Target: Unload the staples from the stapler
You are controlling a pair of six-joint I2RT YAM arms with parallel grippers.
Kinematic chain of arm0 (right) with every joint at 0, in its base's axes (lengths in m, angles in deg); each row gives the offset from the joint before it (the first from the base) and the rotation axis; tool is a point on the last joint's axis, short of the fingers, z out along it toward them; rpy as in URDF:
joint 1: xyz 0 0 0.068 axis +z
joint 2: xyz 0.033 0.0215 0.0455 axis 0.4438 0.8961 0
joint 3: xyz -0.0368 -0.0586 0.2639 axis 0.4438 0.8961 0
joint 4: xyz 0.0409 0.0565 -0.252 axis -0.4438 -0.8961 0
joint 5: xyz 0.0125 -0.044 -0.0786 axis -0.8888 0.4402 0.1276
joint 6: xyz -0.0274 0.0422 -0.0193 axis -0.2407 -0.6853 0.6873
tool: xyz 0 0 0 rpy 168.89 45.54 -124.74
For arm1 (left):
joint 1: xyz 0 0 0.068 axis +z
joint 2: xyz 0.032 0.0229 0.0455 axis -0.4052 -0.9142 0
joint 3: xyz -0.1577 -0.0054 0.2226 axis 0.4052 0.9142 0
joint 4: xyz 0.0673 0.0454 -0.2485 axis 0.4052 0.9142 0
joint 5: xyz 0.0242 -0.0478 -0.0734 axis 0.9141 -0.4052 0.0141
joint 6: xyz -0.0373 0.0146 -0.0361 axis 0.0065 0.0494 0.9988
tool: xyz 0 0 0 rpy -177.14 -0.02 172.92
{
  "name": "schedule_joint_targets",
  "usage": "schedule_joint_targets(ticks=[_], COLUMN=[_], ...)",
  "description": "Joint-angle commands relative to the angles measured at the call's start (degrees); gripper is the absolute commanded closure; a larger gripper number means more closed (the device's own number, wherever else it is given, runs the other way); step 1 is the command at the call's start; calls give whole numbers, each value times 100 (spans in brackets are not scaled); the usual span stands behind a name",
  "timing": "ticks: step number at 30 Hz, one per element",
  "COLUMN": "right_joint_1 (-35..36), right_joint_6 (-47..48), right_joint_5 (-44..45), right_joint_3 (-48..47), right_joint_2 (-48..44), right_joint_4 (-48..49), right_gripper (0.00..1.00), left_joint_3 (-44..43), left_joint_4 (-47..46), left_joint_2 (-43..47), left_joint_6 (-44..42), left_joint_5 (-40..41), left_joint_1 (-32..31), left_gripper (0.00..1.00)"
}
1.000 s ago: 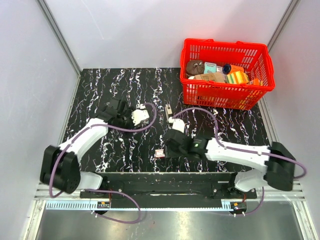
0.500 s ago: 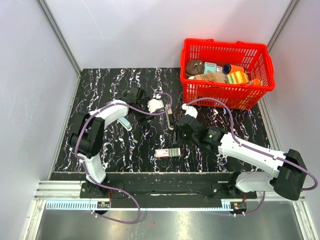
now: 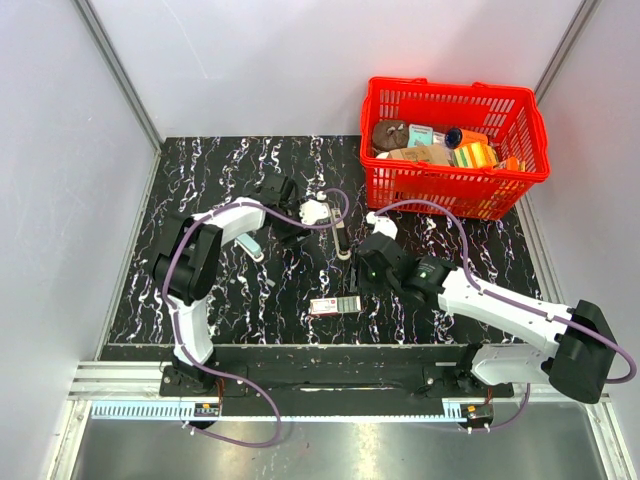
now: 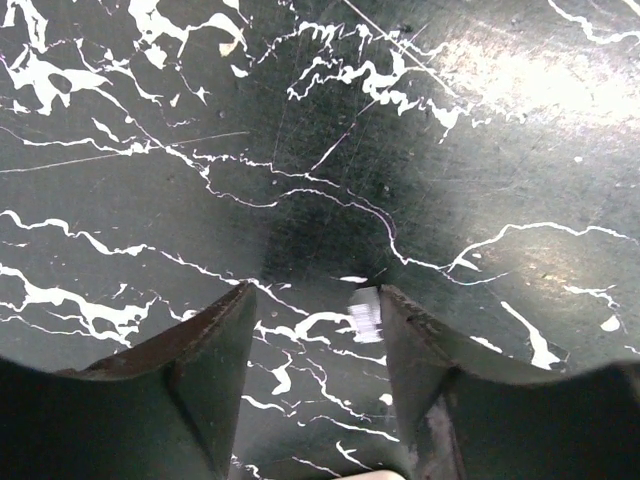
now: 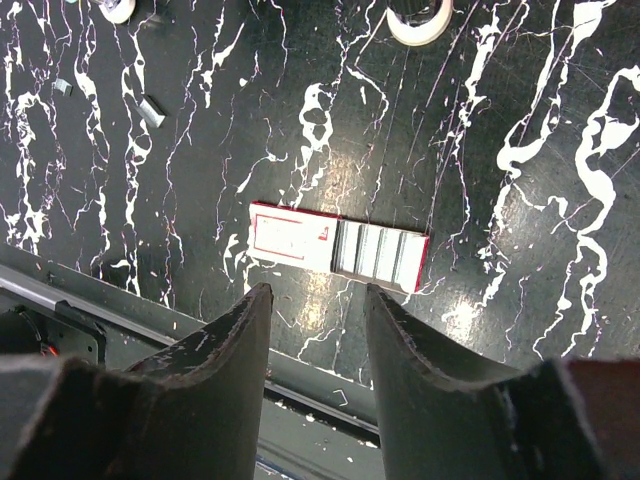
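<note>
The stapler [image 3: 342, 237] is a slim black and silver bar lying on the black marbled table [image 3: 200, 180] near its middle. Its end shows at the top of the right wrist view. My left gripper [image 3: 297, 228] is just left of it, open and empty [image 4: 315, 295], low over the table. A short strip of staples [image 4: 366, 312] lies by its right finger. My right gripper [image 3: 360, 280] is just below and right of the stapler, open and empty [image 5: 315, 290], above the table.
A flat pink and white staple box [image 3: 335, 305] lies half slid open near the front edge; it also shows in the right wrist view [image 5: 338, 250]. A red basket [image 3: 530, 160] of goods stands at the back right. A small pale object [image 3: 252, 246] lies left of centre. Loose staple bits [image 5: 150, 110] lie about.
My left arm has moved a little to the right, beside the stapler. My right gripper has drawn back from the staple box, up and to the right.
</note>
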Motion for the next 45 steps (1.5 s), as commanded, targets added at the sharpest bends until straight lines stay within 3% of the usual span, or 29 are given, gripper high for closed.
schedule_joint_targets(ticks=[1, 5, 11, 14, 21, 28, 32, 37, 40, 45], right_joint_1=[-69, -78, -78, -78, -78, -96, -131, -175, -201, -263], right_joint_6=[80, 124, 168, 194, 212, 203, 238, 291, 309, 353], right_joint_5=[-52, -8, 141, 212, 247, 238, 212, 177, 177, 142], right_joint_3=[-46, -20, 112, 182, 253, 323, 323, 314, 323, 323], right_joint_2=[-175, -175, -184, -184, -122, -43, 18, 150, 159, 212], right_joint_4=[207, 198, 207, 233, 242, 242, 294, 330, 347, 435], right_gripper=[52, 53, 53, 53, 54, 54, 53, 42, 34, 30], left_joint_3=[98, 440, 1240, 1390, 969, 389, 449, 494, 511, 1142], left_joint_4=[-199, -427, -1042, -1017, -191, 600, 628, 828, 1338, 1988], left_joint_2=[137, 348, 902, 1112, 1385, 1491, 1527, 1360, 1508, 2351], left_joint_6=[24, 270, 525, 674, 1131, 1387, 1229, 518, -52, -1422], left_joint_5=[207, 541, 1147, 1175, 305, -802, -655, -495, -714, -988], left_joint_1=[-77, -235, -666, -816, -807, -667, -623, -219, 124, 379], left_gripper=[48, 69, 79, 80, 79, 77, 73, 54, 48, 39])
